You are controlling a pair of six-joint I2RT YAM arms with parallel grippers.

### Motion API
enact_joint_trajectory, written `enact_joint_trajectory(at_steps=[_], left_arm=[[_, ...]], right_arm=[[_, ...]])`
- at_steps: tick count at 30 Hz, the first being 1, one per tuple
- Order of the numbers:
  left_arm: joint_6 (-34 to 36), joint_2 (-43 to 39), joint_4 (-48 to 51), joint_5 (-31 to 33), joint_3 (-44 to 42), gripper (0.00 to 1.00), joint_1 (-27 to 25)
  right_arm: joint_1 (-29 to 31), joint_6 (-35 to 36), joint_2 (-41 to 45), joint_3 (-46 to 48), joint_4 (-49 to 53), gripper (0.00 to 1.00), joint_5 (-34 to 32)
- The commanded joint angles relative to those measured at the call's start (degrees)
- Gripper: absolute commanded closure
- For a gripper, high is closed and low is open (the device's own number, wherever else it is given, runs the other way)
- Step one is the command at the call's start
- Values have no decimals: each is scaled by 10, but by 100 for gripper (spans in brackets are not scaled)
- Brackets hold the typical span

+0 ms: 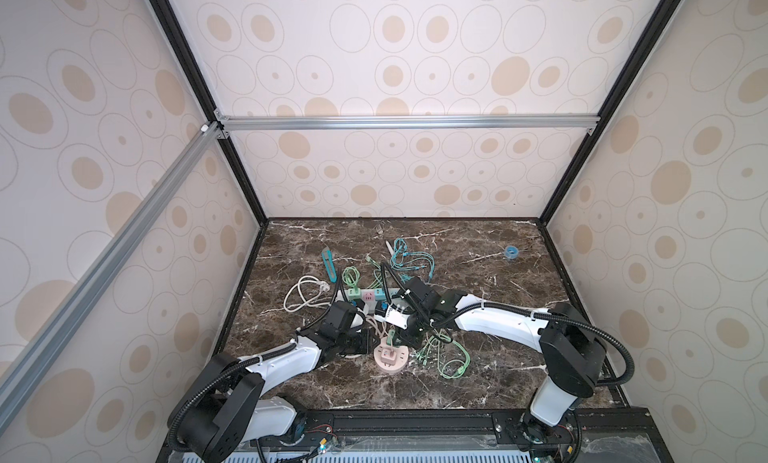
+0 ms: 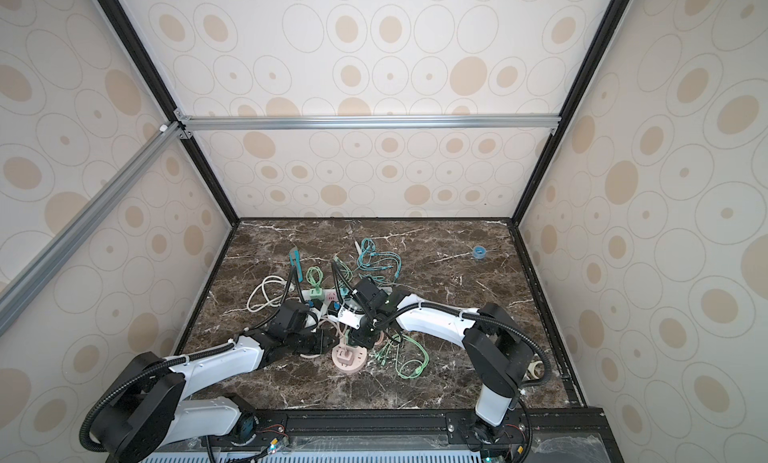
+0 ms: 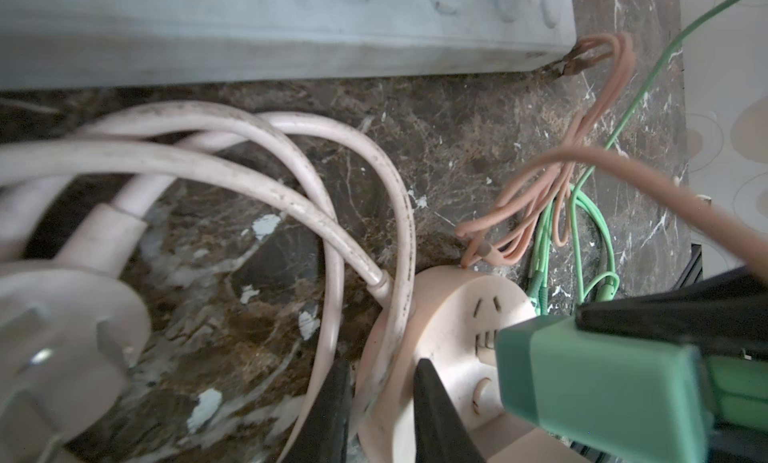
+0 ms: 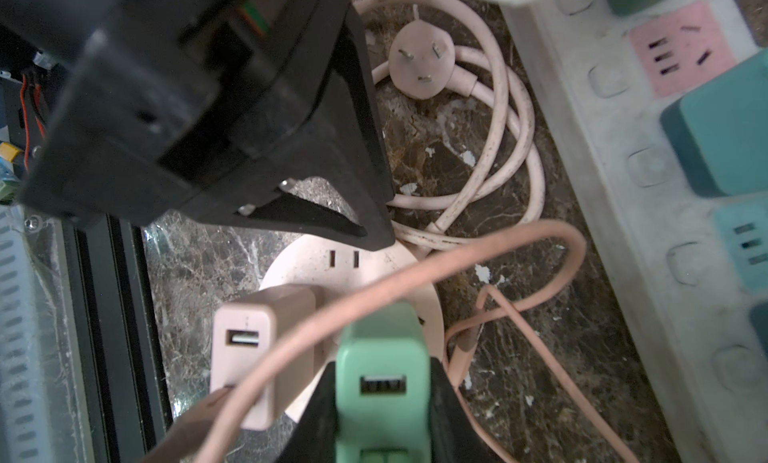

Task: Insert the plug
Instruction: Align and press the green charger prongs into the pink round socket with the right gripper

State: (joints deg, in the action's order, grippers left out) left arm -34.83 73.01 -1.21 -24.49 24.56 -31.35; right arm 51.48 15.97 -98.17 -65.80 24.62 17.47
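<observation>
1. The round socket (image 4: 299,265) is a pale pink plastic disc lying flat on the bench (image 4: 519,377), a dark brown marble-look slab with white veins.
2. The left gripper (image 3: 380,361) is pinched onto the round socket's rim. One black wedge-shaped finger lies over its top face and the other sits outside its edge, with a loop of pale cord (image 3: 399,215) caught between them.
3. The right gripper (image 4: 382,369) is clamped on the green plug (image 4: 380,332), a smooth mint block with rounded corners and a USB port in its rear face.
4. The green plug hangs tilted over the round socket's top, its front end close to the slots. Whether its prongs have entered cannot be seen.
5. Just beside it a boxy pink charger (image 4: 249,348) stands plugged into the round socket.
6. A thin salmon cable (image 4: 457,249) arcs above the round socket.
7. The thick, scuffed pale cord coils next to the round socket and ends in a three-pin plug (image 4: 422,64) lying pins up.
8. Beyond that coil from the round socket lies a long white power strip (image 4: 623,157) with pink and teal square outlets.
</observation>
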Motion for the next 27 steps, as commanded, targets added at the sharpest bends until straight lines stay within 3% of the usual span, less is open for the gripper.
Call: enact_joint_trajectory(at_steps=[1,27], left_arm=[[6,-1,14,8,1,74,-5],[3,-23,23,30,3,77,-6]], right_arm=[[5,16,-7,-11,8,87,-8],[30,43,-55,-29,49,92,-72]])
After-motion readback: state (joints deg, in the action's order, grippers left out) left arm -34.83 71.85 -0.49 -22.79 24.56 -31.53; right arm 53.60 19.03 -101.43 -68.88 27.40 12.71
